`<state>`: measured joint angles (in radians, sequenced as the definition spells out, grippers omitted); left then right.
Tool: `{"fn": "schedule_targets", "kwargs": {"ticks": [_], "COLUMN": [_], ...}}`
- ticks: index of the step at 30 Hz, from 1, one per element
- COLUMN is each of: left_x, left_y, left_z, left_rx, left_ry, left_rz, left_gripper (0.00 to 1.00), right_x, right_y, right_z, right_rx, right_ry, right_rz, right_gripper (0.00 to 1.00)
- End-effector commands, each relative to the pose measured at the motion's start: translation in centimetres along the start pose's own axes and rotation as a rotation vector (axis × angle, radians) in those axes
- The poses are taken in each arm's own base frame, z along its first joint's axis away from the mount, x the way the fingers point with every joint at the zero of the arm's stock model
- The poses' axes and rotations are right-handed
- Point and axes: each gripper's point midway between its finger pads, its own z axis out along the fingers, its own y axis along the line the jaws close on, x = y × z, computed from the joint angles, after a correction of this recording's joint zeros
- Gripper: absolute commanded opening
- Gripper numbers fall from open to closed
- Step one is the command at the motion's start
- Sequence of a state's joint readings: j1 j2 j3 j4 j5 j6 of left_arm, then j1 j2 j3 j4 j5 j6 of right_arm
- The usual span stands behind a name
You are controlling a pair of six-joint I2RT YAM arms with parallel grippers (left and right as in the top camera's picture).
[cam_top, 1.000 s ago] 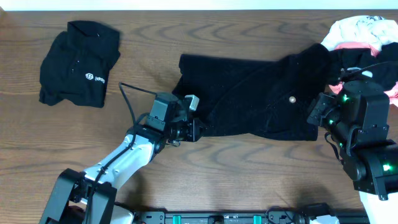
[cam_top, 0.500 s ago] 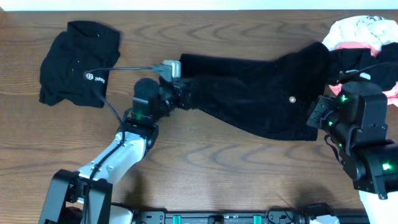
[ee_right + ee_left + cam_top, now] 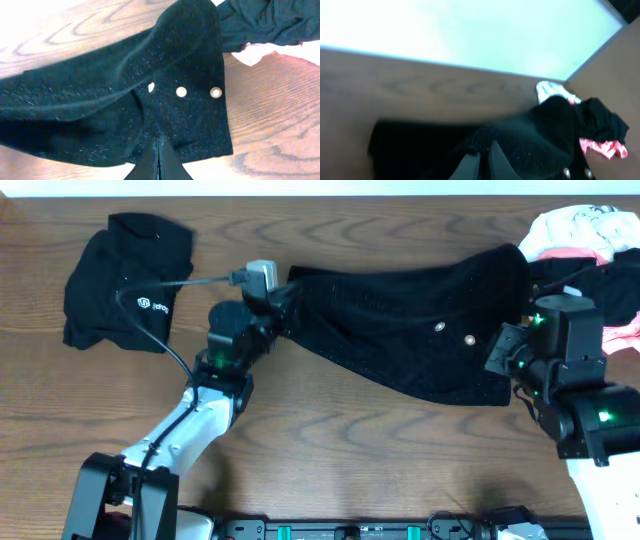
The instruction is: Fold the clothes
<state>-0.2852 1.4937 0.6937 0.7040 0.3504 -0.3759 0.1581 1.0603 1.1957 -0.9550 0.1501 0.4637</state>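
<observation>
A small white logo (image 3: 152, 304), its lettering too small to read, marks the folded black garment (image 3: 125, 280) at the bench's far left corner. The bench (image 3: 350, 440) is dark wood grain, with a pale blurred surface beyond its far edge. The speckled black garment (image 3: 410, 340) stretches from far-middle to the right edge. The left tool (image 3: 283, 300) is clamped on its left end and the right tool (image 3: 159, 150) is shut and empty above the garment. A pink and white pile (image 3: 585, 235) fills the far right corner.
</observation>
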Motion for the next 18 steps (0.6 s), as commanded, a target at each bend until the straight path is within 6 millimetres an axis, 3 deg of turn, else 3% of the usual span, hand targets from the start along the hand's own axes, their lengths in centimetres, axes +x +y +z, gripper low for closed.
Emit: {"fn": "schedule_targets", "kwargs": {"ticks": [1, 5, 18], "left_x": [-4.5, -5.6, -7.2], "left_y": [0.6, 2.4, 4.7], "left_z": [0.9, 2.5, 10.2], "left_rx": [-0.063, -0.147, -0.169], "left_ry": [-0.116, -0.151, -0.155], "left_rz": [0.085, 0.087, 0.195], "left_gripper": [0.06, 0.06, 0.06], "right_x": [-0.3, -0.2, -0.1], "right_y": [-0.4, -0.4, -0.5], "right_z": [0.1, 0.1, 0.1], "right_rx": [0.013, 0.014, 0.017], "right_ry": [-0.004, -0.002, 0.003], "right_rz": [0.017, 0.009, -0.007], "right_gripper": [0.01, 0.01, 0.01]}}
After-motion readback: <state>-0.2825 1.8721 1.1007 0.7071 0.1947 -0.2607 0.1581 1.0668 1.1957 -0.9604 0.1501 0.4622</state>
